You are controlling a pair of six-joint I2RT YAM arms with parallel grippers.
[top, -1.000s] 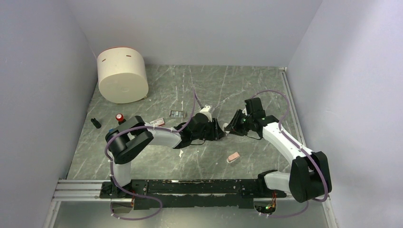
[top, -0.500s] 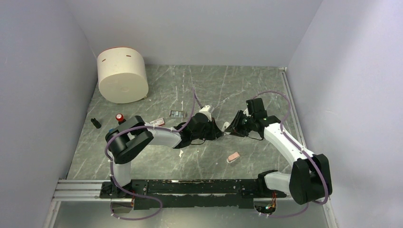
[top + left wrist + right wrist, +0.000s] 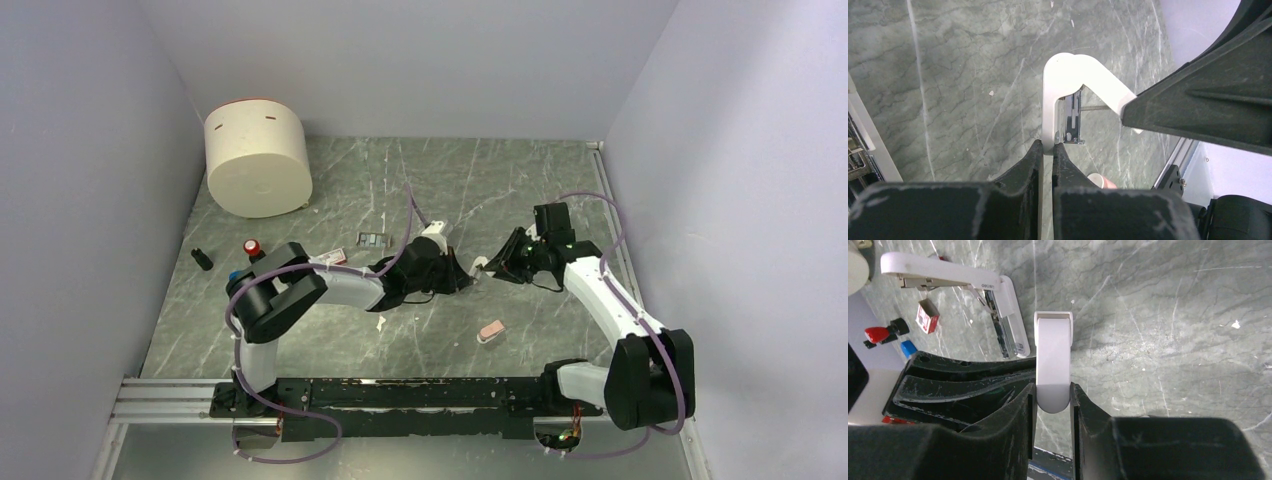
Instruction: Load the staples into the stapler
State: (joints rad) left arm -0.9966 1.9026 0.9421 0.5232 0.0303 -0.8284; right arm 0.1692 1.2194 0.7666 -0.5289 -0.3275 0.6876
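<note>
Your left gripper (image 3: 1047,148) pinches the stapler (image 3: 1068,67) by a thin edge, and your right gripper (image 3: 1053,393) clamps its broad arm. Treat it as light, stiff and slick, probably sprung at the hinge. Take hold on its flat sides.

This is a robotics lab test cell, not a home or an office. Plain, bare lavender walls (image 3: 90,150) box in a small marble-patterned tabletop (image 3: 480,180) on three sides. Along the near edge runs an aluminium rail (image 3: 160,400) with a black mounting plate (image 3: 400,392), and two white-and-black robot arms, the left arm (image 3: 330,290) and the right arm (image 3: 610,305), are bolted to it, with purple cables (image 3: 590,200) looping off them. The everyday things look like props: a white stapler (image 3: 1063,65), a little red-and-white staple box (image 3: 927,315), a few small pieces lying loose on the table, and a white cylindrical container (image 3: 257,160) in the far left corner.
</note>
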